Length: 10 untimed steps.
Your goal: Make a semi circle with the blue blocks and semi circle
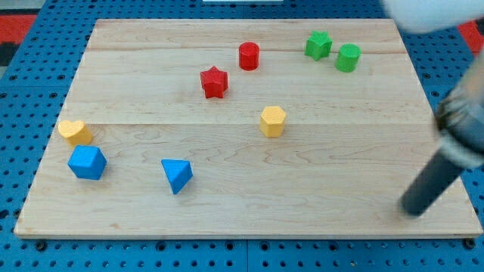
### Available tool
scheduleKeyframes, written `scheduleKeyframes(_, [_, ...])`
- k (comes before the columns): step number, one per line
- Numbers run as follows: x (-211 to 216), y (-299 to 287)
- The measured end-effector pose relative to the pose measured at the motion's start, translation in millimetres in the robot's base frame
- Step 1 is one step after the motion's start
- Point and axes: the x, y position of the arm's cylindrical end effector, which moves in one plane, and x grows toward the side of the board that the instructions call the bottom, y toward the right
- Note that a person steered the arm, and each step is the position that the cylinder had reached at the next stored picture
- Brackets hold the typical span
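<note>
Wooden desk (302,204): blue cube (87,162) and blue triangle (177,174) sit near-left, unarranged; tip (413,211) waits far right; no pincer shows.

1 cam only | high, front of bench (249,215), tilted down twd far edge | mid range, whole board in frame | rod enters from right, blurred, close to lens | no 2nd view

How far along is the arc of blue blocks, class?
Done: nothing arranged; the blue cube-like block and blue triangular block sit apart, lower left, beside the yellow heart-shaped block. In hand: nothing; my tip is far right. Left: pushing them into the arc.
</note>
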Motion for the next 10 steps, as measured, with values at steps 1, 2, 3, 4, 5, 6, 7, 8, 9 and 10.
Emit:
scheduleKeyframes(1, [11.2,-77.8])
scheduleKeyframes(2, [-20.7,-170.7])
scheduleKeyframes(3, [-9.1,-280.6])
scheduleKeyframes(4, [-33.5,-302.2])
scheduleKeyframes(5, [-55.3,-292.6])
scheduleKeyframes(6, [-66.4,-243.9])
scheduleKeyframes(7, [-65.5,-220.3])
scheduleKeyframes(8, [-34.0,-338.8])
scheduleKeyframes(9, [-54.6,-466.7])
scheduleKeyframes(10, [-82.3,-449.9])
